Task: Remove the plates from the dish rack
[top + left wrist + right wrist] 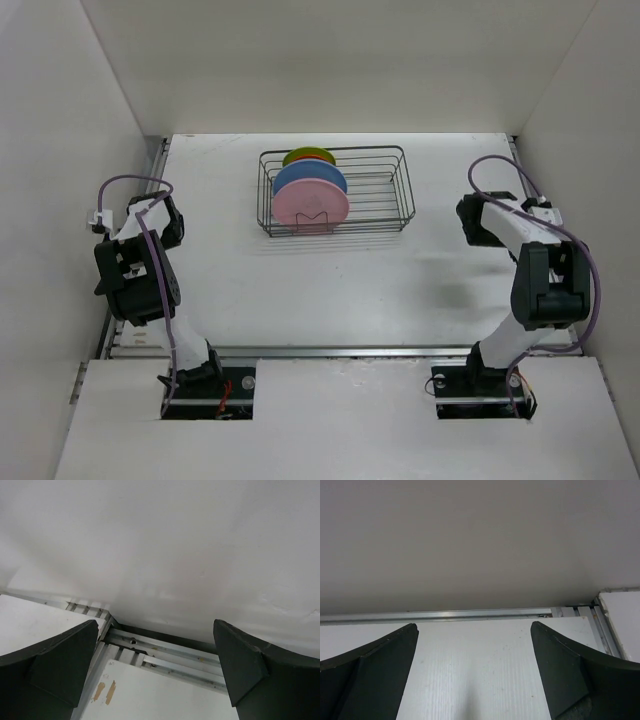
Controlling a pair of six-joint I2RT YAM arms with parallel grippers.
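Observation:
The dark wire dish rack stands at the back middle of the table. In its left part the plates stand upright in a row: pink in front, light blue behind it, a sliver of orange, and lime green at the back. My left gripper is open and empty, far left of the rack. My right gripper is open and empty, right of the rack. Both wrist views show open fingers, the left gripper and the right gripper, with no plate between them.
White walls enclose the table on the left, back and right. A metal rail runs along the table's edge under the left gripper, and another rail runs at the wall foot ahead of the right gripper. The rack's right part holds no plates.

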